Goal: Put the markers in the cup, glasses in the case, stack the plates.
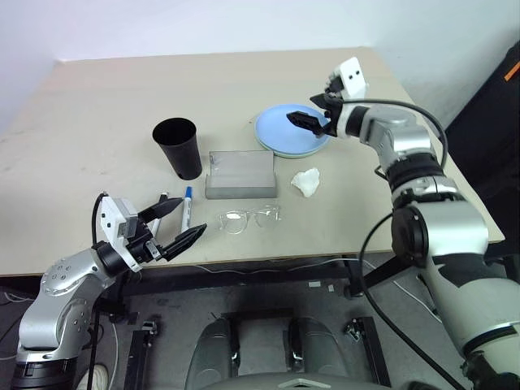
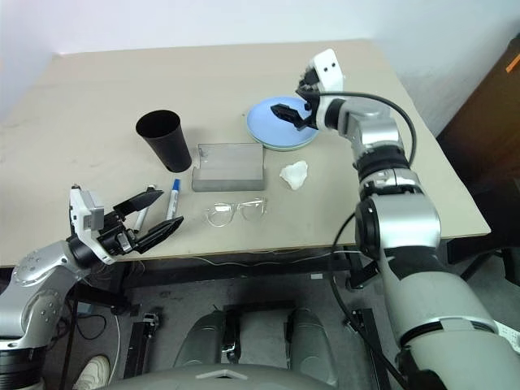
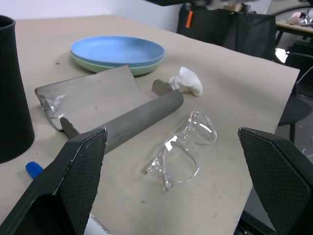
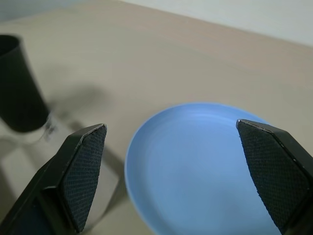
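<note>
On a beige table (image 1: pixel 97 106), the blue plate (image 1: pixel 280 130) sits stacked on the green plate (image 3: pixel 146 68), whose rim shows underneath it, at about two o'clock from the table's middle. The grey case (image 1: pixel 241 173) lies open near the centre, its lid folded back flat, with nothing inside. The clear glasses (image 1: pixel 249 218) lie on the table just beside the case, at six o'clock from it, near the front edge. The black cup (image 1: pixel 179 146) stands upright at ten o'clock from the case, close to it but apart. Two markers lie flat at eight o'clock from the case, below the cup: the blue marker (image 1: pixel 186 207) with its blue end pointing towards the cup, and just to its left the black marker (image 1: pixel 165 201), partly hidden by a finger. Neither marker is in the cup. A crumpled white tissue (image 1: pixel 306 181) rests at three o'clock from the case, in front of the plates' near edge. The right gripper (image 1: pixel 315 112) hovers above the blue plate with its two black fingers spread wide, holding nothing; in the right wrist view the plate shows between the fingers, apart from them. The left gripper (image 1: pixel 173 226) hangs at the table's front left edge, at eight o'clock from the glasses, pointing towards them, its fingers also spread wide and empty, the upper finger (image 1: pixel 160 210) lying over the markers.
</note>
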Tool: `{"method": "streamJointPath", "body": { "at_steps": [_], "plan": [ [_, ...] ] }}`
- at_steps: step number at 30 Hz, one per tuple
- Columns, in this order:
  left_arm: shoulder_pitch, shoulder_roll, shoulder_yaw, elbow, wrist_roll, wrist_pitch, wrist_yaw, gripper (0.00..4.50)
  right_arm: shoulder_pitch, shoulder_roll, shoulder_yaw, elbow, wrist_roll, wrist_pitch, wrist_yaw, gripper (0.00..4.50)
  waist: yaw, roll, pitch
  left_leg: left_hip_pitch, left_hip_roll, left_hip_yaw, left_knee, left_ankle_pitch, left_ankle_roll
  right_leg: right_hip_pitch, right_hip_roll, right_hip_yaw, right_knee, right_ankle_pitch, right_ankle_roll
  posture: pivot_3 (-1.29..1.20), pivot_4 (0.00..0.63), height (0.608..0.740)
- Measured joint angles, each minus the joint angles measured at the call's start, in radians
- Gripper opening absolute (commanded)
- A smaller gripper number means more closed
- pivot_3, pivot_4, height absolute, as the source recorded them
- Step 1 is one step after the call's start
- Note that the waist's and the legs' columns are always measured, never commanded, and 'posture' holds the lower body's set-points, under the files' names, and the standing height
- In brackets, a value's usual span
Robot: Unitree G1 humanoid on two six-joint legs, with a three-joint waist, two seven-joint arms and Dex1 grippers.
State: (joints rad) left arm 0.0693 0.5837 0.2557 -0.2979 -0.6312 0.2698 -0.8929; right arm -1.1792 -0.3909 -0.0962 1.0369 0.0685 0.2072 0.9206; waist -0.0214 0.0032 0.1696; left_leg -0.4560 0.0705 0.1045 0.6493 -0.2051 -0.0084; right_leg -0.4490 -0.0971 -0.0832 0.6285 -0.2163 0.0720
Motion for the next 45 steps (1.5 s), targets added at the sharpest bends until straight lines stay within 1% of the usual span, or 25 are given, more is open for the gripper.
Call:
{"method": "streamJointPath", "body": {
  "at_steps": [4,6,11,14,17,20,23,25,27,31,32,36,38,41,45],
  "plan": [
    [0.001,-0.005,-0.006,0.0,0.008,-0.003,0.0,4.5,0.1,-0.036,0.02,-0.119,0.015,0.149,0.051,4.48,0.002,0.0,0.0,0.0,0.0,0.0,0.001,0.0,0.0,0.0,0.0,0.0,0.0,-0.001,-0.002,0.0,0.15,0.735],
    [-0.004,-0.005,-0.008,0.003,0.009,-0.002,-0.001,4.5,0.147,-0.05,0.038,-0.202,0.016,0.249,0.051,4.48,0.002,0.0,0.0,0.0,0.0,0.0,0.001,0.0,0.0,0.0,0.0,0.0,0.0,-0.001,-0.002,0.0,0.15,0.735],
    [-0.009,-0.005,-0.008,0.015,0.011,-0.002,-0.014,4.5,0.219,-0.051,0.082,-0.309,0.024,0.447,0.039,4.48,0.002,0.0,0.0,0.0,0.0,-0.001,0.0,0.0,0.0,0.0,0.0,0.0,0.0,-0.001,-0.002,0.0,0.15,0.735],
    [-0.014,-0.005,-0.008,0.02,0.011,-0.002,-0.018,4.5,0.254,-0.051,0.114,-0.36,0.026,0.51,0.043,4.48,0.003,0.0,0.0,0.0,0.0,0.0,0.001,0.0,0.0,0.0,0.0,0.0,0.0,-0.001,-0.002,0.0,0.15,0.735],
    [-0.015,-0.005,-0.008,0.021,0.011,-0.002,-0.02,4.5,0.275,-0.051,0.131,-0.394,0.028,0.524,0.036,4.48,0.004,0.0,0.0,0.0,0.0,0.0,0.001,0.0,0.0,0.0,0.0,0.0,0.0,-0.001,-0.002,0.0,0.15,0.735],
    [-0.023,-0.004,-0.008,0.022,0.012,-0.002,-0.021,4.5,0.286,-0.051,0.14,-0.414,0.032,0.52,0.026,3.94,0.004,0.0,0.0,0.0,0.0,-0.001,0.0,0.0,0.0,-0.001,0.0,0.0,0.0,-0.001,-0.002,0.0,0.15,0.735],
    [-0.024,-0.003,-0.008,0.023,0.013,-0.003,-0.023,4.5,0.301,-0.051,0.145,-0.417,0.033,0.493,0.009,2.99,0.004,0.0,0.0,0.0,0.0,0.0,0.001,0.0,0.0,0.0,0.0,0.0,0.0,-0.001,-0.002,0.0,0.15,0.735],
    [-0.024,-0.003,-0.008,0.028,0.018,-0.006,-0.027,4.5,0.309,-0.051,0.145,-0.422,0.034,0.482,0.006,2.21,0.004,0.0,0.0,0.0,0.0,0.0,0.001,0.0,0.0,0.0,0.0,0.0,0.0,-0.001,-0.002,0.0,0.15,0.735],
    [-0.024,-0.003,-0.008,0.038,0.025,-0.017,-0.032,4.5,0.312,-0.053,0.145,-0.429,0.036,0.478,0.008,1.59,0.004,0.0,0.0,0.0,0.0,0.0,0.0,0.0,0.0,-0.001,0.0,0.0,0.0,-0.001,-0.002,0.0,0.15,0.735],
    [-0.02,-0.009,-0.008,0.063,0.032,-0.023,-0.039,4.5,0.318,-0.077,0.145,-0.488,0.054,0.461,0.033,0.17,0.005,0.0,0.0,0.0,0.0,0.0,0.0,0.0,0.0,-0.001,0.0,0.0,0.0,-0.001,-0.002,0.0,0.15,0.735],
    [-0.02,-0.01,-0.008,0.066,0.032,-0.023,-0.039,4.5,0.319,-0.083,0.145,-0.498,0.055,0.458,0.037,0.01,0.005,0.0,0.0,0.0,0.0,0.0,0.0,0.0,0.0,-0.001,0.0,0.0,0.0,-0.001,-0.002,0.0,0.15,0.735],
    [-0.02,-0.014,-0.006,0.083,0.032,-0.028,-0.042,4.5,0.315,-0.101,0.132,-0.517,0.071,0.441,0.032,0.01,0.006,0.0,0.0,0.0,0.0,0.0,0.0,0.0,0.0,-0.001,0.0,0.0,0.0,-0.001,-0.003,0.0,0.15,0.735],
    [-0.02,-0.014,-0.005,0.095,0.032,-0.038,-0.044,4.5,0.285,-0.101,0.113,-0.506,0.081,0.44,0.006,0.01,0.005,0.0,0.0,-0.001,0.0,0.0,0.0,0.0,0.0,-0.002,0.0,0.0,0.0,-0.001,-0.003,0.0,0.15,0.735],
    [-0.026,-0.014,-0.005,0.1,0.032,-0.042,-0.045,4.5,0.179,-0.095,0.075,-0.413,0.084,0.395,-0.074,0.01,0.001,0.0,0.0,-0.002,0.0,0.0,0.0,0.0,0.0,-0.004,0.0,0.001,0.0,-0.001,-0.003,0.0,0.15,0.735],
    [-0.036,-0.014,-0.006,0.096,0.032,-0.039,-0.033,4.5,0.019,-0.04,0.046,-0.199,0.072,0.283,-0.174,0.01,0.0,0.0,0.0,-0.002,0.0,0.0,-0.001,0.0,0.0,-0.004,0.001,0.001,0.001,-0.001,-0.003,0.0,0.15,0.735]
  ]
}}
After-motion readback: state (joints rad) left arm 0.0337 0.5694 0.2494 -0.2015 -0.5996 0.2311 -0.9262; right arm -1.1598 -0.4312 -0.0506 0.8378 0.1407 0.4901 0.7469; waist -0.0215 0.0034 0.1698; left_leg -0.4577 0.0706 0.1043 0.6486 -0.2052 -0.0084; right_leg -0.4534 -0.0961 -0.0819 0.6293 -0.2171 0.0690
